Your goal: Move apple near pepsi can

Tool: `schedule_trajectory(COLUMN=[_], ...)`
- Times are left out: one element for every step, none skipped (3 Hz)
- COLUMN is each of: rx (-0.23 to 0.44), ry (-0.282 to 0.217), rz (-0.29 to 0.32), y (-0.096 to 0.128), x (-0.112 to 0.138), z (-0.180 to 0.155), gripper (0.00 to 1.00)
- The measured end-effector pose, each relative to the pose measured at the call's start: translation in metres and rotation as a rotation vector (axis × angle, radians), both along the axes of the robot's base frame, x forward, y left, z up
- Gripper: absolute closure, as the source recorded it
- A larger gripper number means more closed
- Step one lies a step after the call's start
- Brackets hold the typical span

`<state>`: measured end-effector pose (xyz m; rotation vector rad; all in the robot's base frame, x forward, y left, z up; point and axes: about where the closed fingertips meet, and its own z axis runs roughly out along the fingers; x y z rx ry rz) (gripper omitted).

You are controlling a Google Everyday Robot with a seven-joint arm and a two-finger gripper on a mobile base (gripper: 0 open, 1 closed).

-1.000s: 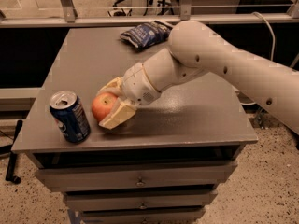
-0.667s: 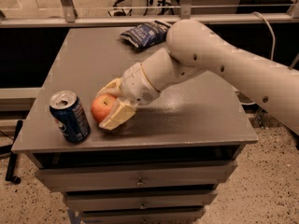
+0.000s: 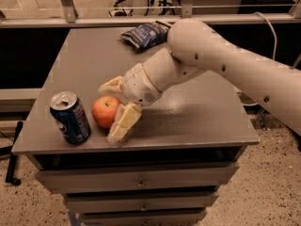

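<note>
Grey worktop (image 3: 197, 112) on a cabinet of shut drawers (image 3: 141, 182), speckled floor below, dark railing behind.

Arm (image 3: 225, 65): white, enters from the right edge, elbow raised over the back half of the worktop, forearm sloping down towards the front left corner, wrist bent low.

Gripper (image 3: 107, 112): just above the surface near the front edge, left of centre. Fingers (image 3: 123, 124) spread apart, one on the far side of the apple and one on its near right side; the near one lies against the fruit, the far one looks clear of it.

Apple (image 3: 104, 111): red-orange, resting on the worktop between the fingers, near the front left corner.

Pepsi can (image 3: 70, 117): dark blue, silver top, upright at the front left corner, just beside the apple on its left, a narrow gap between them. Contents cannot be told.

Chip bag (image 3: 146, 33): dark blue, crinkled, lying at the back edge near the middle, well apart from the rest.
</note>
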<state>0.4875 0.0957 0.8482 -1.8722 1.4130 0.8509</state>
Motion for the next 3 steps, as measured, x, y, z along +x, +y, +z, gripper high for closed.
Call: schedule_trajectory(rx=[0.003,0.029,0.061], ry=[-0.002,-0.015,-0.069], rz=[-0.013,-0.121,-0.264], y=[-0.005,-0.053,-0.121], x=[0.003,0.031,0.066], z=[0.002,0.022,0.055], gripper=[0.00,0.00,0.00])
